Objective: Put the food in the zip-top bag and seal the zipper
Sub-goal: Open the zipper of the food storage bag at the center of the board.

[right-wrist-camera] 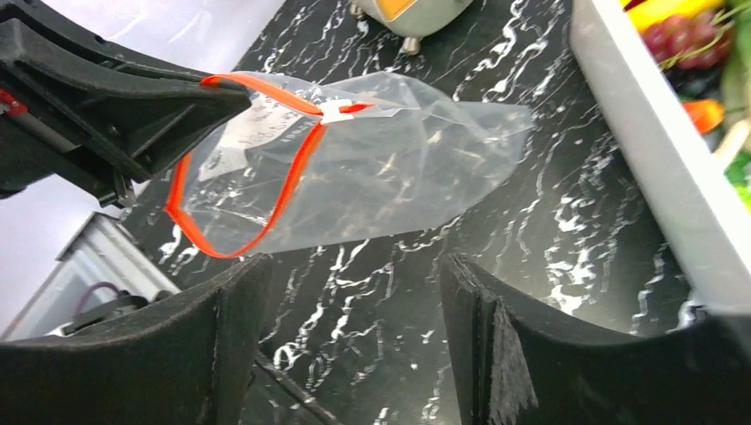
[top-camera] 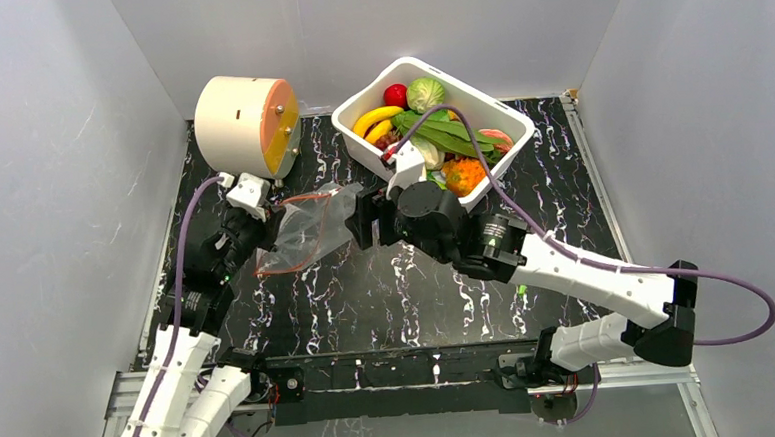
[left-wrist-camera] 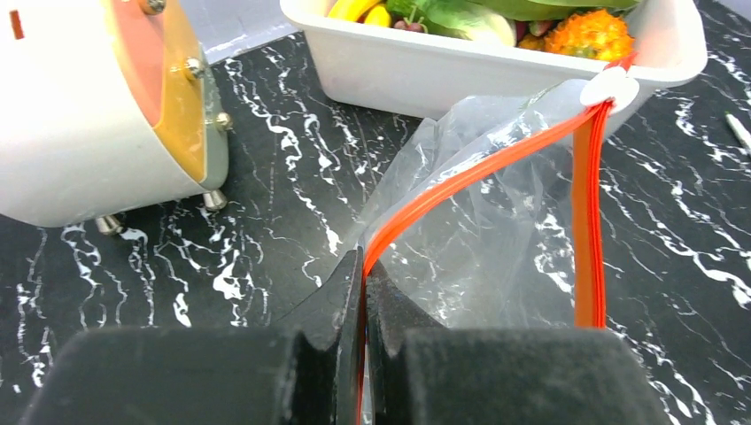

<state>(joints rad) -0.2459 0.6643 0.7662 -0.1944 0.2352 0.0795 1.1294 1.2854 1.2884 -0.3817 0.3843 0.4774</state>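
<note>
A black, white-veined table (top-camera: 387, 289) was enclosed by plain grey walls (top-camera: 49, 146). A cream cylinder (top-camera: 243, 126) with an orange, metal-studded face was laid on its side at the far left corner. A white rectangular tub (top-camera: 362, 148) was set askew at the far edge, apart from the cylinder.

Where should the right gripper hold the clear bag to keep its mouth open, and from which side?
The loose orange lip opposite where the left gripper pinches. Probably come at the open mouth, one finger inside the loop: the bag is limp film; only that lip looks stiff.
</note>
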